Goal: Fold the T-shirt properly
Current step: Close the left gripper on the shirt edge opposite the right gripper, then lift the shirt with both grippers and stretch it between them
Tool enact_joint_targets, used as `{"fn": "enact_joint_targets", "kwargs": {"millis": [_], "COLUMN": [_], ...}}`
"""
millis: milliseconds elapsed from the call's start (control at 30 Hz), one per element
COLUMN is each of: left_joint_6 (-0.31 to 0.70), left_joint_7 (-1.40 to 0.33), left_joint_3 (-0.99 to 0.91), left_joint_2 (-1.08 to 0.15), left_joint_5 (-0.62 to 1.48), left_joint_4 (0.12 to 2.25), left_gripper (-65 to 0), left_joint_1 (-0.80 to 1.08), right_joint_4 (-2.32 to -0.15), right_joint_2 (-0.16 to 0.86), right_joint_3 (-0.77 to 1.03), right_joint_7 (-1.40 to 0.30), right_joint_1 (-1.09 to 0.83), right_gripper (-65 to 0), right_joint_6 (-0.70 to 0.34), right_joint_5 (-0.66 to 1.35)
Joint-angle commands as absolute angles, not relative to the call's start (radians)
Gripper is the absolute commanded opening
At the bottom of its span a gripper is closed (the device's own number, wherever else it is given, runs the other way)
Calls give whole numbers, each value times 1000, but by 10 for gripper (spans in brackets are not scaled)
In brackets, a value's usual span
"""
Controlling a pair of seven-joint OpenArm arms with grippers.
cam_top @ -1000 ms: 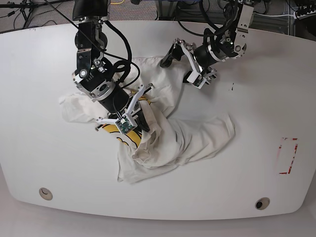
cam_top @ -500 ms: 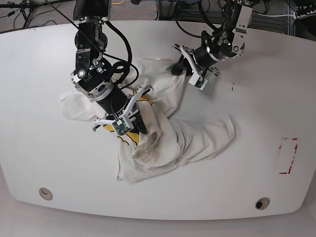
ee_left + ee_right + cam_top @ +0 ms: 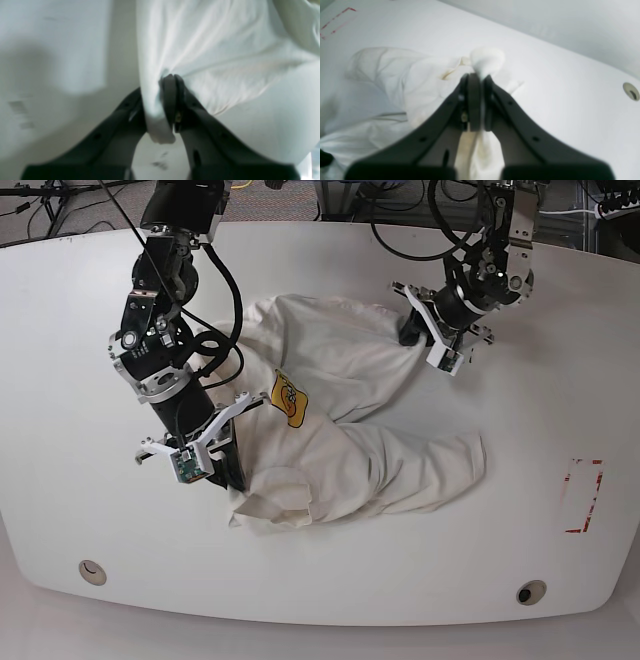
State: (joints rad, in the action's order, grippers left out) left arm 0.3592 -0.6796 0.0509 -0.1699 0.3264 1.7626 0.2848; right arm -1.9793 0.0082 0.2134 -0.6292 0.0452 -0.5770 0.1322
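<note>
T-shirt (image 3: 350, 410): off-white, crumpled mid-counter (image 3: 80, 480), stretched between both claws.
Left claw (image 3: 172, 82): clamped on a cloth edge.
Right claw (image 3: 477, 80): pinching a bunched fold.
Handling: light, limp, likely to sag; best gripped at hems or shoulders.
Hidden: print mostly buried; which edges are held is unclear.

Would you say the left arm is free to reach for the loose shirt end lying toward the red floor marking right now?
Probably not: the left gripper is shut on a fold of the T-shirt, so it must let go first.
</note>
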Motion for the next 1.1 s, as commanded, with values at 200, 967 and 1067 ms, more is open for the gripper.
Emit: {"fn": "enact_joint_targets", "kwargs": {"millis": [200, 967, 1067], "left_joint_6": [367, 371, 371], "left_joint_7": [-676, -823, -881], "left_joint_3": [-136, -608, -651], "left_joint_2": [-171, -180, -214], "left_joint_5": [343, 346, 346], "left_joint_4": [1897, 1998, 1997], "left_gripper": [-650, -650, -650], "left_joint_1": [265, -35, -116], "right_joint_4": [-2005, -1824, -1779], "right_joint_2": [19, 136, 154], "right_joint_3": [285, 285, 285], "right_joint_7": [-596, -599, -599], "right_joint_1": [160, 498, 558], "right_gripper": [-650, -650, -650], "right_joint_6": [-572, -559, -559], "right_joint_5": [137, 133, 133]}}
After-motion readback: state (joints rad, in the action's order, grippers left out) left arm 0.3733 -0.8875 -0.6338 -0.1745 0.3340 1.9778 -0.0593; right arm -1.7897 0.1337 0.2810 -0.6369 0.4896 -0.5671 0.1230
